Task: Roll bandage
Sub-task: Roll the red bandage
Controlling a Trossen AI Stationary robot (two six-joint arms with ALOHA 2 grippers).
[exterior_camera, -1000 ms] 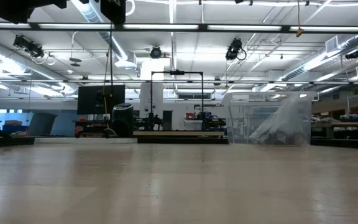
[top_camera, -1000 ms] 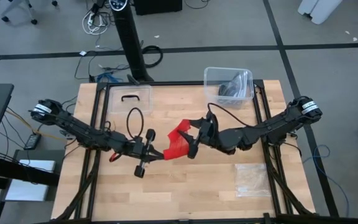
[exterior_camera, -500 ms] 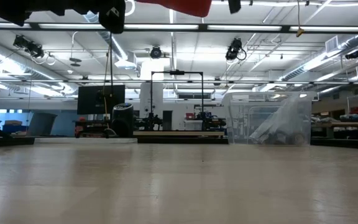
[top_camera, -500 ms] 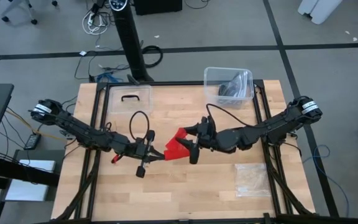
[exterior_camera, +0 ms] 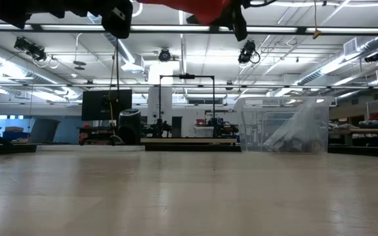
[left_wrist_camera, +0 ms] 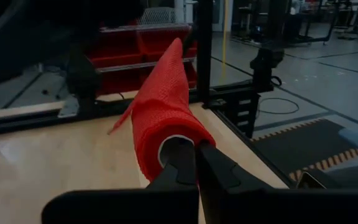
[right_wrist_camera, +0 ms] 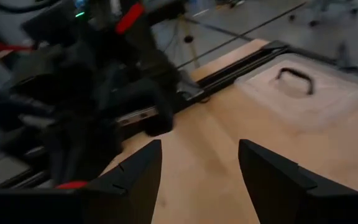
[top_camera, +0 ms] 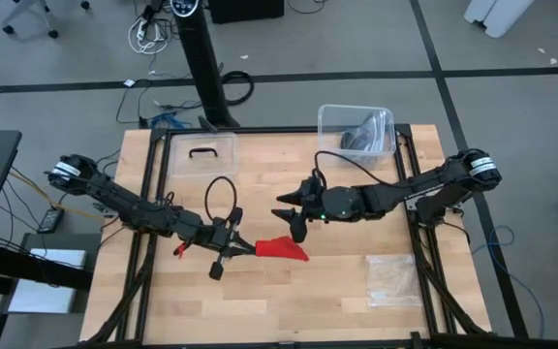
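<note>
Gripping the bandage (top_camera: 281,249) mid-worktop, left end effector (top_camera: 243,248) clamped on its end; right end effector (top_camera: 293,221) open, just beside.

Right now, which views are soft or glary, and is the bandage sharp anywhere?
Left wrist view: bandage sharp, held in the shut left gripper, room behind soft. Right wrist view: motion-blurred throughout, open right gripper over bare table. Low view: ceiling lights glare, bandage only a red sliver cut off at the frame's top. High view: even light, no glare.
</note>
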